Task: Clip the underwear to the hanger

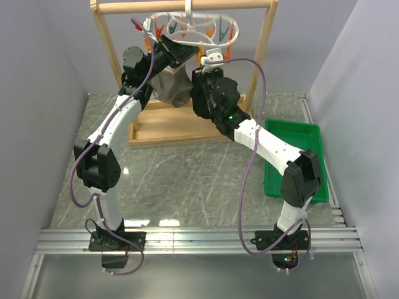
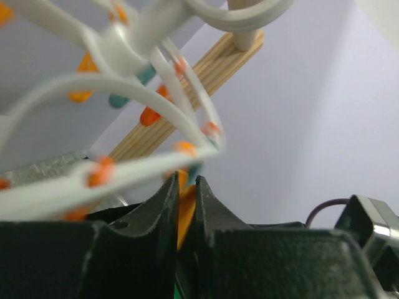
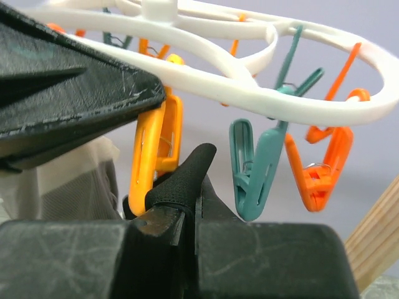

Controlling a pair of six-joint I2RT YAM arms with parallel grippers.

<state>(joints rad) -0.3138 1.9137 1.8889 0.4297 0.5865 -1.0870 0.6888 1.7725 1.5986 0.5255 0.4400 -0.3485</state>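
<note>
Top view: even, diffuse overhead light with soft shadows; a white glare patch sits on the glossy table [image 1: 168,222] near its front edge. Left wrist view: the hanger [image 2: 118,43] is heavily blurred against a bright wall [image 2: 324,112]. Right wrist view: the teal peg [image 3: 255,168] is sharp; the dark foreground is underexposed.

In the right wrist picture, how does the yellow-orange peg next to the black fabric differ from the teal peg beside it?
Colour: the yellow-orange peg is warm, the teal peg blue-green. Pose: the yellow-orange peg hangs near upright; the teal peg leans. State: the yellow-orange peg's lower end meets the underwear held by the right gripper; the teal peg hangs free, holding nothing. Both hang from the hanger.
</note>
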